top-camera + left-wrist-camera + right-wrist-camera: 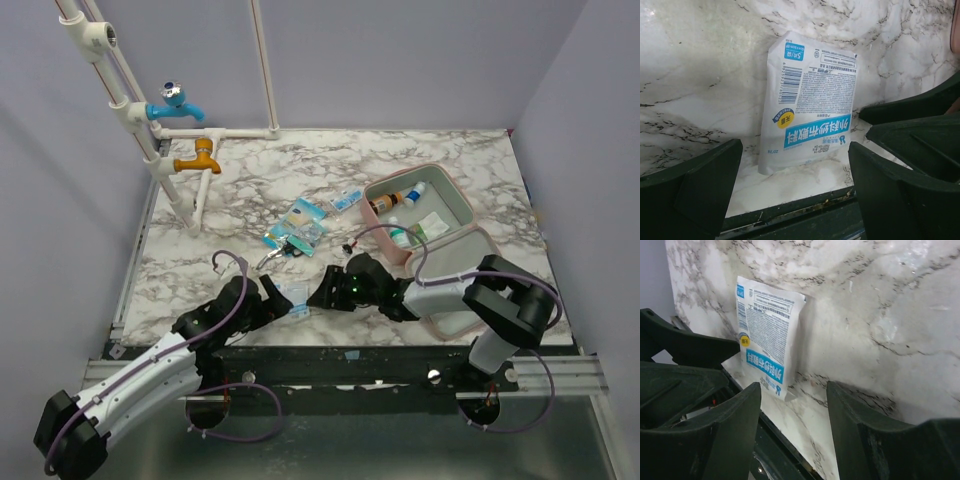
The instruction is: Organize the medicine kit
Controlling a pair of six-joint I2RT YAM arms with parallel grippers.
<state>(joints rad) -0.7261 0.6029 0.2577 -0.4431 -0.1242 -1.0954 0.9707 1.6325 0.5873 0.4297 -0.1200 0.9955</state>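
While left gripper (277,296), right gripper (321,291), both spread, flank 1 sachet (298,298), 1 medicine kit (452,262) lies open.

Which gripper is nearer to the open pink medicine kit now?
Right. The right gripper lies left of the medicine kit, its arm crossing the kit's near half. The left gripper is farther left, beyond a blue-white sachet.

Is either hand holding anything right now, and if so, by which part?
Nothing is held. The left hand and the right hand both stand open at the blue-white sachet, which lies flat on the marble table, not pinched by either.
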